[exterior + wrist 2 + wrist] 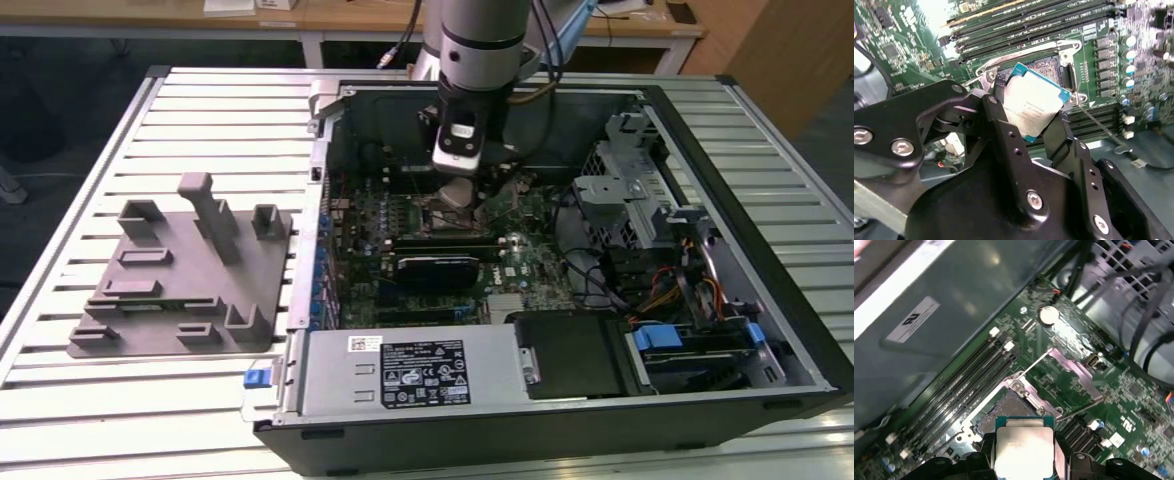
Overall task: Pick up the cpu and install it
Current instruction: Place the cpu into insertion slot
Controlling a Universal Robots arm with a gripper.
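The cpu [1035, 107] is a flat square chip with a silver-white top and a teal rim, and my gripper [1026, 117] is shut on it by two opposite edges. In the first wrist view the cpu [1025, 449] hangs just above the open black socket [1004, 407] with its metal frame. The second wrist view shows the socket [1056, 67] partly covered by the tilted chip. In the exterior view my gripper [461, 185] reaches down inside the open computer case [320, 180], over the motherboard [527, 270].
A grey plastic holder tray [187, 275] with upright posts lies on the slatted table [80, 410] at the exterior view's left. Memory slots [969, 385], a thin socket lever [1099, 127], cables [667, 290] and a drive cage [627, 170] surround the socket.
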